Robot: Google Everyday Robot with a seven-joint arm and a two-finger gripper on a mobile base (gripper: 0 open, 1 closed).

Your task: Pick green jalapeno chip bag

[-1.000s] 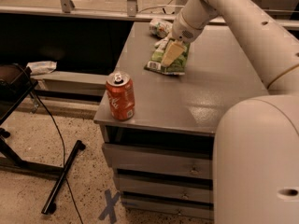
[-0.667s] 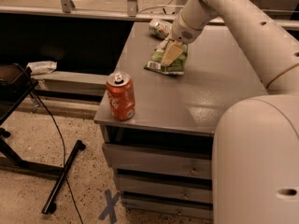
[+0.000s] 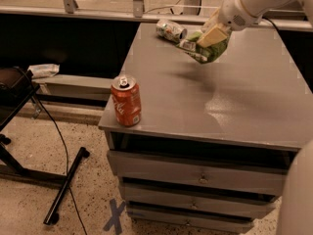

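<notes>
One gripper [image 3: 212, 36] aloft, tight around bag [image 3: 207, 53]

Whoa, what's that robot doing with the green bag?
The robot is picking up a snack. Its gripper is shut on the green jalapeno chip bag and holds it in the air over the far side of the grey table. A can lies on the table close to the bag. A red soda can stands alone at the near left corner.
</notes>
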